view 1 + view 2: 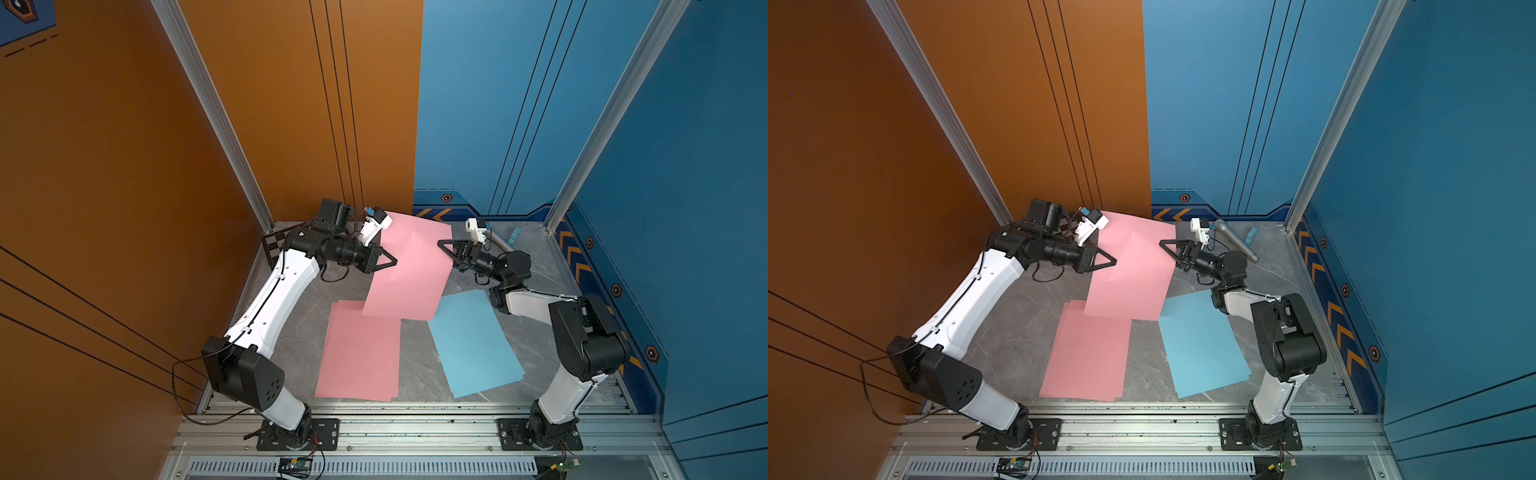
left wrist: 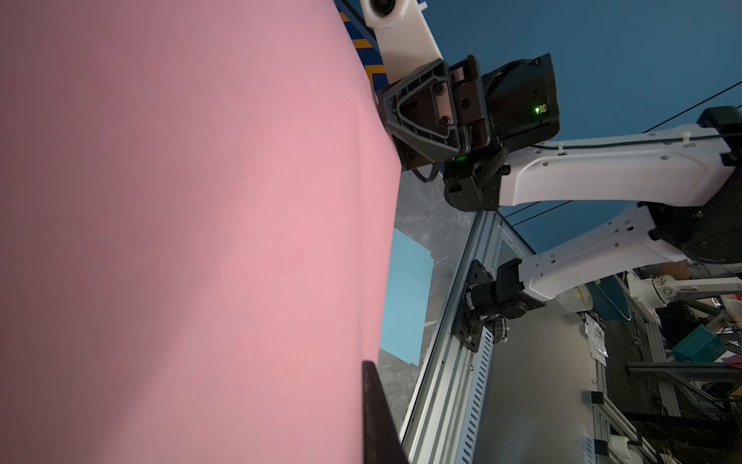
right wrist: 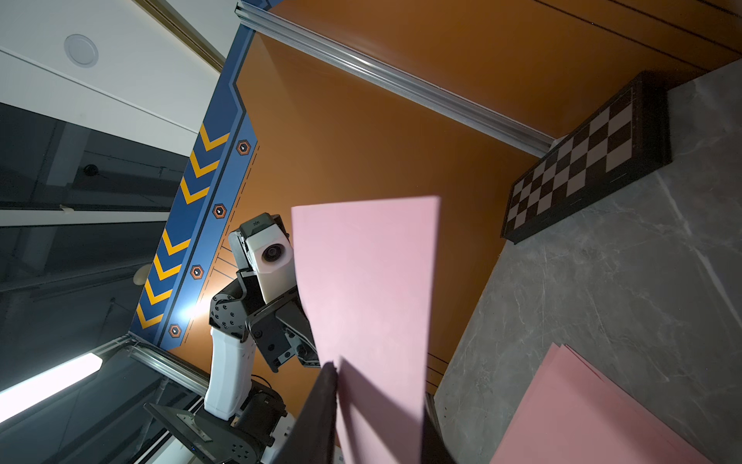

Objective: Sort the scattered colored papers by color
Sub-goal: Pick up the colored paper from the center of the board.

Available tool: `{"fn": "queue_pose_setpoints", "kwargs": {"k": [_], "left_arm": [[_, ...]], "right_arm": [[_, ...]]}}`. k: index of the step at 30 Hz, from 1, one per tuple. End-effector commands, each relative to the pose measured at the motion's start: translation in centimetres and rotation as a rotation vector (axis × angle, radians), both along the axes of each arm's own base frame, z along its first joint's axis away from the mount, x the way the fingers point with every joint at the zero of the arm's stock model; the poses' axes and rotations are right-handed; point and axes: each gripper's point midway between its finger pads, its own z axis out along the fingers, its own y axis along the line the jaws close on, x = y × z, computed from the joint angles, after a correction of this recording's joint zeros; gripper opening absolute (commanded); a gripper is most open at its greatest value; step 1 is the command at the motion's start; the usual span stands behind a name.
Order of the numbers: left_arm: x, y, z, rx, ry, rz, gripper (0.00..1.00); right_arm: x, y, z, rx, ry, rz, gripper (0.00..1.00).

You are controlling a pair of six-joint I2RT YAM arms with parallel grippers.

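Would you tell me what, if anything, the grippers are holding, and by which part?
The left gripper is shut on the lifted pink sheet at its left side edge. The right gripper straddles the opposite edge; whether it is clamped cannot be told.

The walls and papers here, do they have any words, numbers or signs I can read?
No words or numbers can be read anywhere.
Orange arrow signs on the blue strip: no letters.
Hexagon badges on that strip: no letters show.
Tiny mark on the left wrist camera: too small to read.
Lifted pink paper, pink stack, blue paper: blank.
Checkered board: squares only.
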Motion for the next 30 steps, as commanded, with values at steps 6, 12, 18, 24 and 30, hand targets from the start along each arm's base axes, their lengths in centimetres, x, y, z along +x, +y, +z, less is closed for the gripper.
{"fn": "queue_pose_setpoints", "kwargs": {"k": [6, 12, 18, 24, 30], "left_arm": [[-0.1, 1.0, -0.8, -0.002, 0.051, 0.02, 0.65], [3.0, 5.9, -2.9, 0.158, 0.06, 0.287, 0.98], [3.5, 10.6, -3.6, 0.224, 0.091, 0.513, 0.98], [1.8, 12.5, -3.5, 0.243, 0.077, 0.625, 0.98], [0.7, 16.6, -3.6, 0.264, 0.057, 0.856, 0.98]], "right_arm": [[-2.0, 0.7, 2.8, 0.0, -0.118, 0.048, 0.0], [-1.4, 0.8, 3.4, -0.001, -0.147, 0.035, 0.0], [1.3, 1.8, 0.1, -0.238, -0.119, -0.057, 0.0], [1.2, 2.4, -2.7, -0.732, -0.152, -0.177, 0.0], [-2.4, 4.7, -0.3, -0.905, -0.287, -0.206, 0.0]]}}
